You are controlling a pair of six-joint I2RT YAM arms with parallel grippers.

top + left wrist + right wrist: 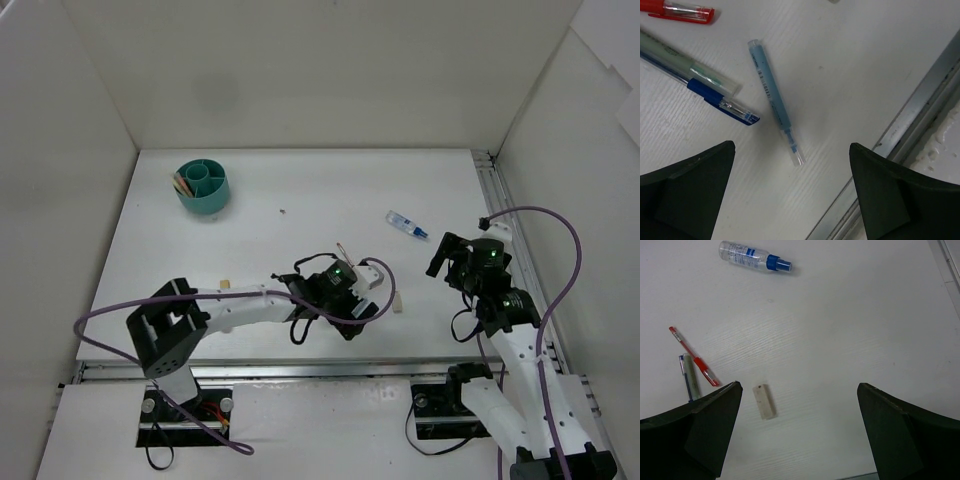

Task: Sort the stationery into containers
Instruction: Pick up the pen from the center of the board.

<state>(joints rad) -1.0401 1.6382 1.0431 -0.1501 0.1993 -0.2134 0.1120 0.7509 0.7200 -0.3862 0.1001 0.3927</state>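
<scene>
A teal cup [205, 207], red pen [693, 356], pale blue pen [776, 102], beige eraser [764, 401], white table [300, 190].

Nothing is legible: the light-blue pen [775, 101] carries tiny dark print toward its 11 o'clock end, and the small bottle [751, 256] a blue label, both too blurred to read.

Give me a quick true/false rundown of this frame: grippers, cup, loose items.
1. The left gripper and right gripper are both open and empty. True.
2. The bottle sits in the cup. False: it lies on the table, far from the cup.
3. A light blue pen lies on the table under the left gripper. True.
4. The cup is empty. False: a few thin items stand in one compartment.
</scene>
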